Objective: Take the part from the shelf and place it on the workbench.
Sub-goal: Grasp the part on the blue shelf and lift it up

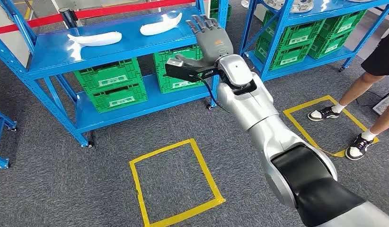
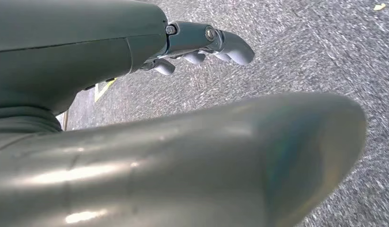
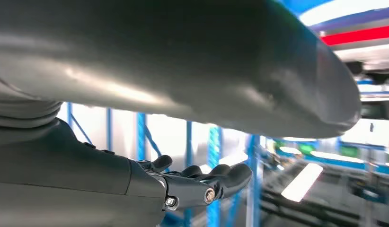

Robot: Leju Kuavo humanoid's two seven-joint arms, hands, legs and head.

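Step in hand: reach toward the shelf; judged early, nothing picked yet.
Right hand (image 1: 209,35): raised at the front edge of the blue shelf (image 1: 50,59), fingers spread apart and pointing up, palm empty. The right wrist view also showed the fingers (image 3: 221,177) loosely extended with nothing between them.
Left hand (image 2: 202,45): hanging low over grey carpet, fingers open and extended, nothing in them.
Part location: two white parts lay on the top shelf board. The nearer part (image 1: 160,24) was just beside the right hand, on its left; the farther part (image 1: 95,39) lay well apart, further left along the board.
Part appearance: white, long, curved and tapering, glossy-looking, lying flat; reflections of both showed in the shiny blue board. Likely rigid moulded plastic and light.
Advice for the step: lower and turn the palm over the nearer part, close around its thicker middle rather than the thin tip, and lift straight up so it does not skid on the slick board.
Hazard: a person's legs (image 1: 346,101) stood near the right side; swing the arm clear.
Below: green crates (image 1: 112,85) on the lower shelf.
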